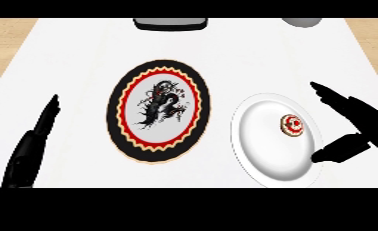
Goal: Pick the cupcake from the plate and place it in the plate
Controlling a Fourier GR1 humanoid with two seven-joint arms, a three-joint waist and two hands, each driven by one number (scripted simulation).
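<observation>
A small cupcake (293, 125) with red and white icing stands on a plain white plate (262, 150) at the right of the counter. Left of it lies a larger plate (118, 125) with a black rim, a red and cream zigzag ring and a dark dragon figure in its middle. My right hand (353, 112) is open just right of the white plate, fingers stretched past the plate's far edge and thumb over its right rim, not touching the cupcake. My left hand (33, 142) rests open at the left edge, fingers straight.
A dark flat object (169, 23) sits at the counter's far edge, and a grey rounded object (301, 22) shows at the far right. Wooden floor (15, 32) borders the white counter on both sides.
</observation>
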